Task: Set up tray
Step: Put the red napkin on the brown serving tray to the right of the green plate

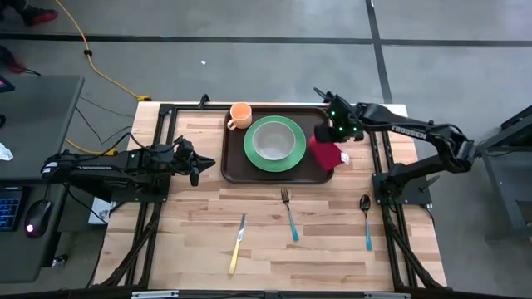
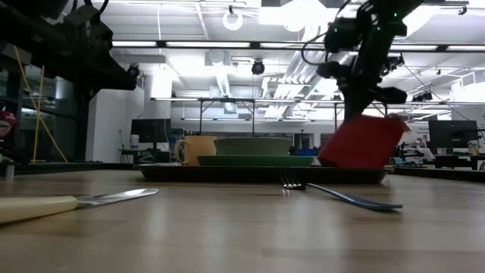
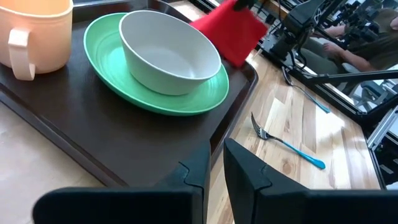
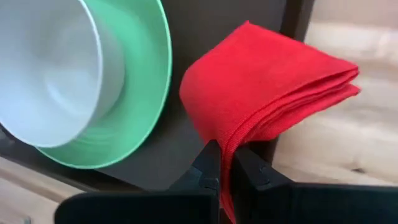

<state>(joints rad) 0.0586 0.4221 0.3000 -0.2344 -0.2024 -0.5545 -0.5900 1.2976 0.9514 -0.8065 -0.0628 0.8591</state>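
Observation:
The dark brown tray (image 1: 235, 159) lies at the table's far middle. It carries a green plate (image 1: 288, 158) with a white bowl (image 1: 273, 141) on it and an orange cup (image 1: 240, 115) at its far left corner. My right gripper (image 1: 331, 138) hangs over the tray's right rim, shut on a folded red napkin (image 1: 326, 154). My left gripper (image 3: 214, 171) hovers just left of the tray's near left corner, its fingers a little apart with nothing between them. My right gripper pinches the red napkin's folded edge (image 4: 234, 134) between its two fingers, several layers together. The fingers come from above, slanting steeply down. The napkin hangs below them, tilted, its lower edge (image 2: 356, 164) at the tray's right rim; whether it rests there I cannot tell.
On the bare wood in front of the tray lie a blue-handled fork (image 1: 288, 213), a yellow-handled knife (image 1: 238, 243) and a blue-handled spoon (image 1: 366, 220). Black frame rails (image 1: 383, 166) run along both sides of the table.

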